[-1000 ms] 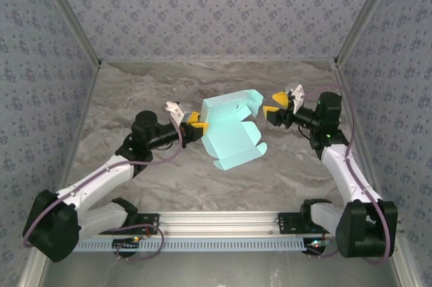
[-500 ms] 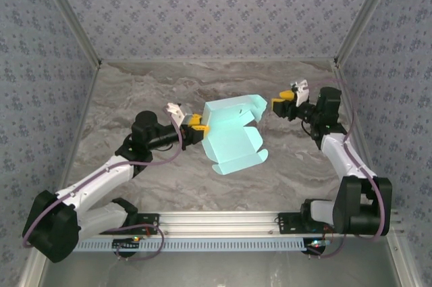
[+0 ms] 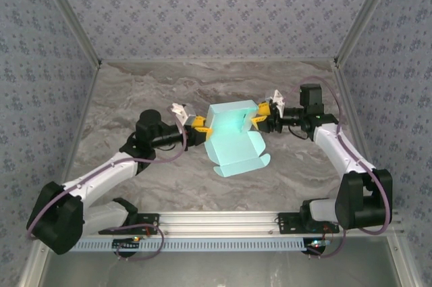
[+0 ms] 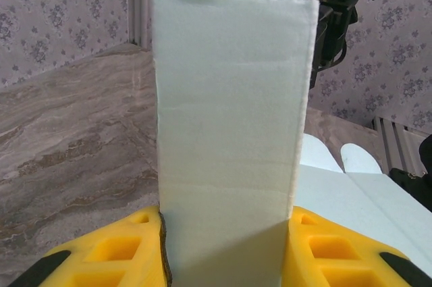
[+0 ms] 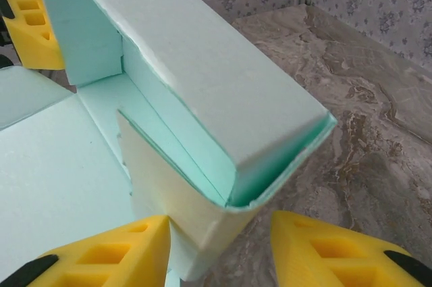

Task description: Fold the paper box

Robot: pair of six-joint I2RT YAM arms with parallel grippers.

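pale blue paper box, gripped by left end effector

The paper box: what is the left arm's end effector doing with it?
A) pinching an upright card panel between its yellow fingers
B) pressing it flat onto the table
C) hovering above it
A: the left wrist view shows a panel of the paper box clamped between the fingers of the left end effector.
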